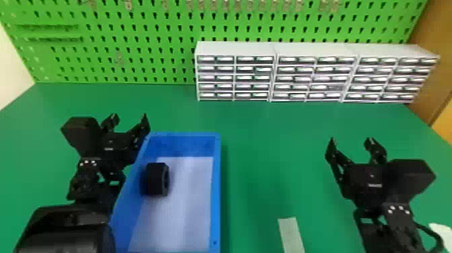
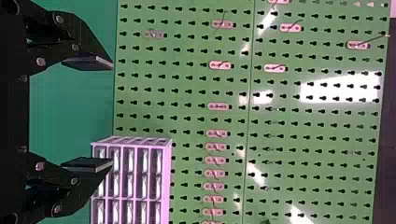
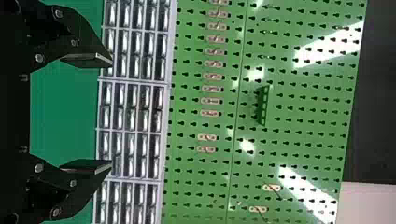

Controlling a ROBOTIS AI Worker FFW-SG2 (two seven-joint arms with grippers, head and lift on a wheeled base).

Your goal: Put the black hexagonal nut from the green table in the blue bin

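The black hexagonal nut (image 1: 157, 179) lies inside the blue bin (image 1: 215, 188), on its pale floor close to the left wall, its hole facing right. My left gripper (image 1: 130, 121) is open beyond the nut, at the bin's far left corner, and holds nothing; in the left wrist view the same gripper (image 2: 112, 114) has its fingers wide apart. Well to the right of the bin, my right gripper (image 1: 351, 143) is open above the green table (image 1: 262, 151). Nothing is between the fingers of that gripper (image 3: 112, 113) in the right wrist view either.
White drawer cabinets (image 1: 316, 72) stand in a row at the back right, before a green pegboard (image 1: 134, 43). A pale strip (image 1: 291, 235) lies on the table near the front, between the bin and my right arm. Another white piece (image 1: 442, 233) is at the right edge.
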